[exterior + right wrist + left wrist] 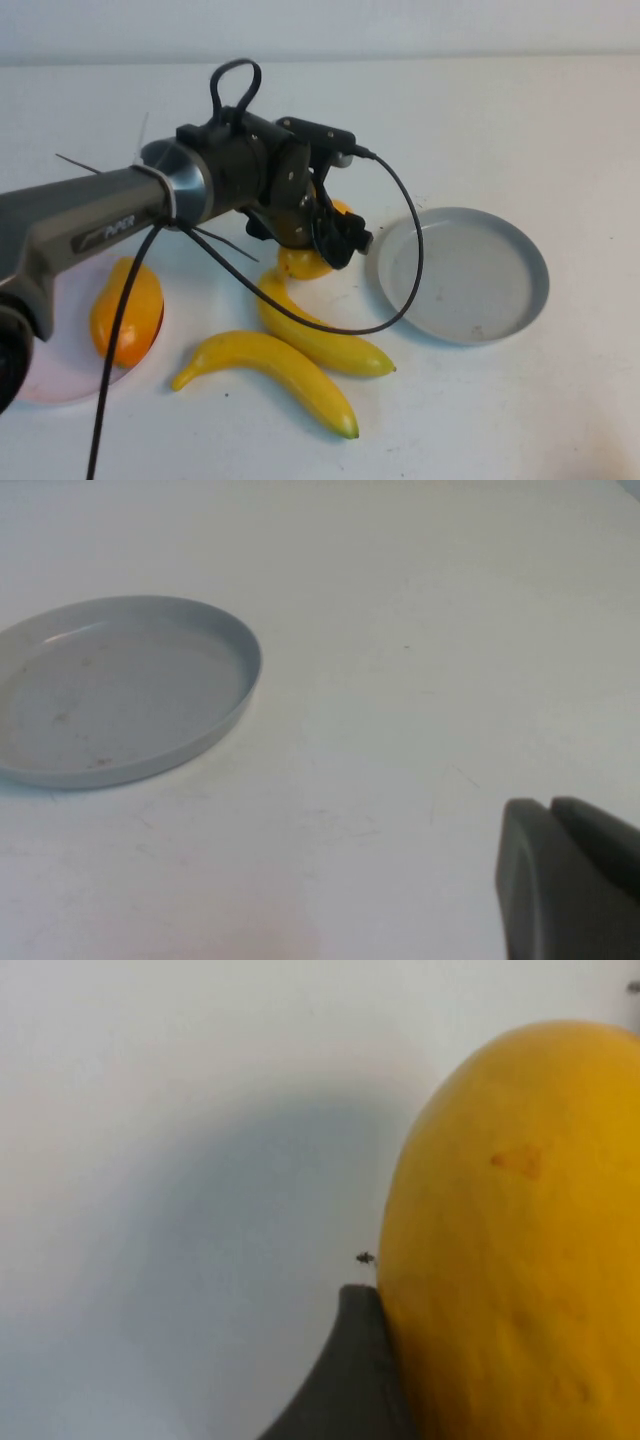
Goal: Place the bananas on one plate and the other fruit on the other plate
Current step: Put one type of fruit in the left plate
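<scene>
My left gripper (335,235) reaches over the table's middle and is shut on a plump yellow-orange fruit (303,263). That fruit fills the right side of the left wrist view (510,1240), with one dark finger (350,1380) pressed on its side. The second plump fruit (127,310) lies on the pale pink plate (50,385) at the left. Two bananas lie on the table in front, one nearer the gripper (325,342) and one closer to me (270,362). The grey-blue plate (530,300) is empty at the right and shows in the right wrist view (245,675). My right gripper (550,815) is shut and empty, out of the high view.
The left arm's black cable (410,250) loops over the table and the near edge of the grey-blue plate. The white tabletop (480,110) stretches behind and to the right of the plates.
</scene>
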Robot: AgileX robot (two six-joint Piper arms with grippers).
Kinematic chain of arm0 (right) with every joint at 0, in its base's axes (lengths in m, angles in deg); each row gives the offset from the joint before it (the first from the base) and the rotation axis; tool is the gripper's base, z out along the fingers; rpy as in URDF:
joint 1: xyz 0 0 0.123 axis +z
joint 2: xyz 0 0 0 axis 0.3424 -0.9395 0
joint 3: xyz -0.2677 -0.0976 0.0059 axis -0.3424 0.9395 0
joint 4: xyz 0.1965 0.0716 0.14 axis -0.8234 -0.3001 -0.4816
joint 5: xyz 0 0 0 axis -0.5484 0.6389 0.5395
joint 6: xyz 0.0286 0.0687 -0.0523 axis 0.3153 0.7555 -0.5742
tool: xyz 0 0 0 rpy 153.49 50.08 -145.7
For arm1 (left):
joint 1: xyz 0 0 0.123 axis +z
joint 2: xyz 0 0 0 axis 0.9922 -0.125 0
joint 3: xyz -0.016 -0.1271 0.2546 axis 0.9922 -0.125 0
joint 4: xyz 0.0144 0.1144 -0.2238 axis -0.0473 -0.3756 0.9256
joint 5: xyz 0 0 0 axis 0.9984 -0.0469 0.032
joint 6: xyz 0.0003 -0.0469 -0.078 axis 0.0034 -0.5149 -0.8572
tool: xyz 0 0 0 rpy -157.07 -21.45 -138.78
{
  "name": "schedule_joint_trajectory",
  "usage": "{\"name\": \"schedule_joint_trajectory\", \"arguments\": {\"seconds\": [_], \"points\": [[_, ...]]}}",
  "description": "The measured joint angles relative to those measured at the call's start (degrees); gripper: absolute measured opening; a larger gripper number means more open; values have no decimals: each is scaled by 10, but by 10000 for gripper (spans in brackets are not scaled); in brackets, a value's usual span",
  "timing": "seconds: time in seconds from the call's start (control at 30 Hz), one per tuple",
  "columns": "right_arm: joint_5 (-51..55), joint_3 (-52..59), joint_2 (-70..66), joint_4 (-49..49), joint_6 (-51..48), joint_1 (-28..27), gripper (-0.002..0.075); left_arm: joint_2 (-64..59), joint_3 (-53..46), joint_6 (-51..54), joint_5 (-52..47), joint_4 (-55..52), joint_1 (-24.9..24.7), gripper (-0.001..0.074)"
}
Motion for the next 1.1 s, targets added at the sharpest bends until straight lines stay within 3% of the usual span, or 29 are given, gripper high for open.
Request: {"name": "schedule_joint_trajectory", "arguments": {"seconds": [0.27,0.43,0.67,0.87,1.1], "points": [[0,0,0,0,0,0,-18,107,68,37,-177,-13,0,554],[0,0,0,0,0,0,-18,183,42,40,-246,-24,21,554],[0,0,0,0,0,0,-18,303,-71,40,-282,-30,100,554],[0,0,0,0,0,0,-18,361,-180,40,-290,-31,211,554],[0,0,0,-1,0,0,-18,370,-302,50,-181,-33,296,554]]}}
